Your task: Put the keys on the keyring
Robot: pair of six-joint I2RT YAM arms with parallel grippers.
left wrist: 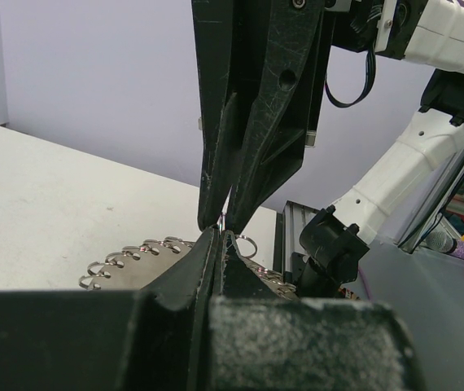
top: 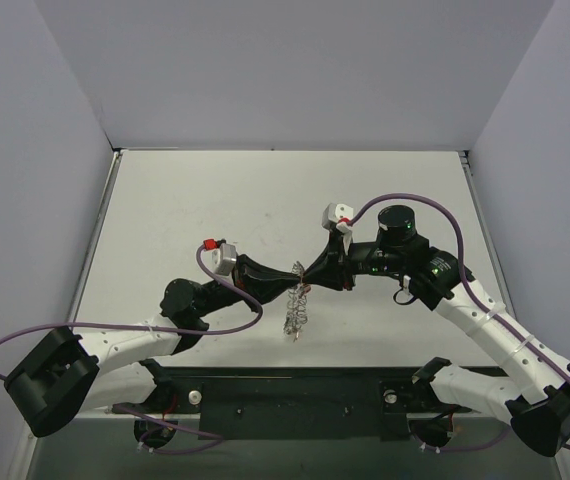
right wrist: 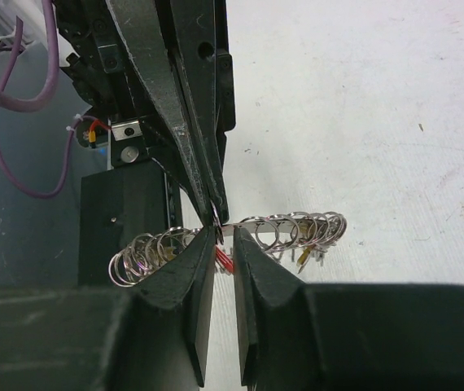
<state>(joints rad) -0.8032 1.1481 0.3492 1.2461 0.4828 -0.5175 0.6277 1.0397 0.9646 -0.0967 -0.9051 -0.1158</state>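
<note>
A white, faintly scuffed worktop [top: 265, 190] is filling the middle of the overhead view, with plain lilac-grey walls [top: 265, 70] closing it in at 9, 12 and 3 o'clock and a black mounting rail [top: 295, 395] running along the 6 o'clock edge. The left arm [top: 125, 345] is reaching in from 7 o'clock and the right arm [top: 485, 320] from 4 o'clock, so that their tips are meeting nose to nose near the worktop's centre, with purple cables [top: 415, 200] looping over both. The left fingers [left wrist: 187, 273] are pressing together with no gap showing, pinching a loop of the keyring [top: 296, 310]. The right fingers [right wrist: 187, 277] are standing a narrow slit apart, nipping a neighbouring loop at their tips, right against the left tips. The keyring, a silvery coil of small loops, is trailing from that pinch toward 6 o'clock; whether its far end is touching the worktop I cannot tell. A red-headed key [right wrist: 225, 259] is showing among the loops just behind the right fingers, and a yellow-headed key [right wrist: 303, 257] is dangling further along toward 3 o'clock in the right wrist view
</note>
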